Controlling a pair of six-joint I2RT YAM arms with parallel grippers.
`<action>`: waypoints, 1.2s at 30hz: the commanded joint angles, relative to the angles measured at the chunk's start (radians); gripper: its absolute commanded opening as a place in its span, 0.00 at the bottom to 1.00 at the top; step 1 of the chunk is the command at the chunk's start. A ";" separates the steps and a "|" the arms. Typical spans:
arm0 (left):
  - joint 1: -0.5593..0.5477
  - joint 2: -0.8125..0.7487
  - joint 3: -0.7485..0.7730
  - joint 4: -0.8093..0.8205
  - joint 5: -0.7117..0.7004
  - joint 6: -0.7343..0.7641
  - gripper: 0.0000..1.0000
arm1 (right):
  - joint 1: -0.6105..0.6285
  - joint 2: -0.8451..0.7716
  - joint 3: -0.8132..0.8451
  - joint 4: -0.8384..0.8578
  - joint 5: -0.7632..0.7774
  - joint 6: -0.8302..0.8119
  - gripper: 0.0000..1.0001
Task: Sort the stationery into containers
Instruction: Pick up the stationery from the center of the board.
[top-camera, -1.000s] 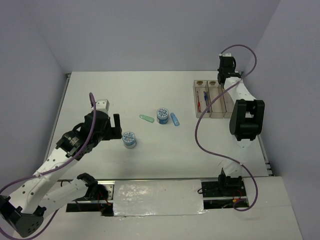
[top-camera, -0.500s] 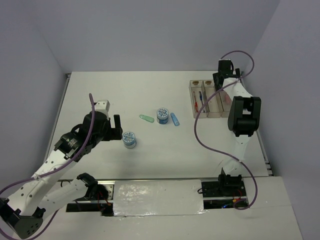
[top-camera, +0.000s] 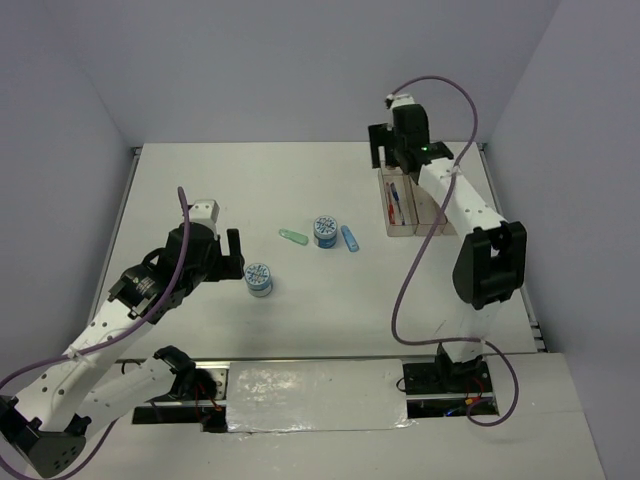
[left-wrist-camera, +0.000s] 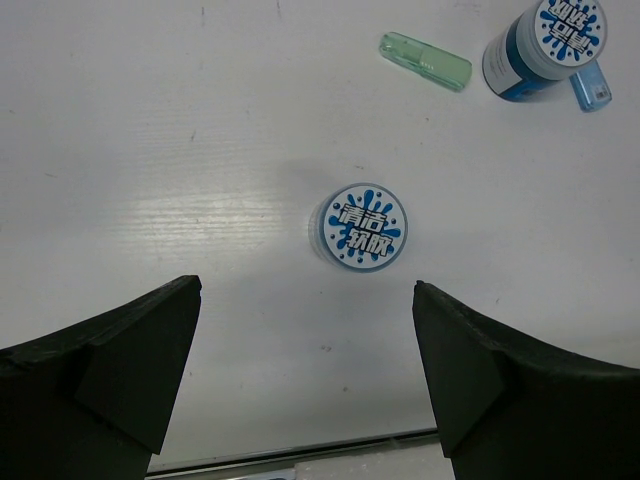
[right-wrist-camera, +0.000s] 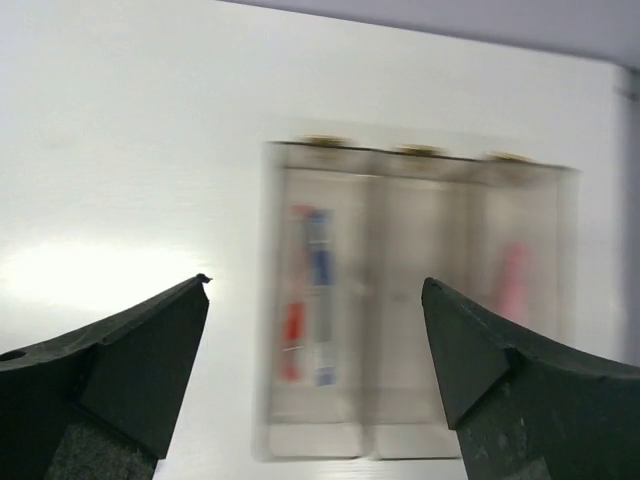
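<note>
The clear three-compartment tray (top-camera: 436, 222) stands at the right rear of the table. Red and blue pens (top-camera: 398, 200) lie in its left compartment. My right gripper (top-camera: 392, 158) hovers open and empty above the tray's far left end. In the blurred right wrist view the tray (right-wrist-camera: 415, 300) sits below the open gripper (right-wrist-camera: 316, 283), with the pens (right-wrist-camera: 305, 290) on the left and a pink clip (right-wrist-camera: 512, 280) on the right. My left gripper (top-camera: 236, 255) is open just left of a lidded jar (top-camera: 258, 278), which stands ahead of the gripper (left-wrist-camera: 307, 290).
A second lidded jar (top-camera: 324, 230) stands mid-table between a green clip (top-camera: 292, 237) and a blue clip (top-camera: 349, 238). The left wrist view shows them at its top right: jar (left-wrist-camera: 545, 45), green clip (left-wrist-camera: 425, 62), blue clip (left-wrist-camera: 590, 88). The table's near edge runs just behind the left fingers.
My right gripper opened over the tray's right side, leaving the pink clip there, then swung left to the far left end. The left arm has hardly moved.
</note>
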 joint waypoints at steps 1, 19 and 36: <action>-0.003 -0.003 0.003 0.022 -0.045 -0.005 0.99 | 0.107 -0.067 -0.083 0.089 -0.303 0.138 0.88; -0.003 -0.005 -0.001 0.032 -0.037 -0.004 0.99 | 0.326 -0.194 -0.580 0.215 -0.204 0.245 0.58; -0.003 0.025 0.000 0.035 -0.017 0.004 0.99 | 0.303 0.017 -0.442 0.149 -0.141 0.178 0.62</action>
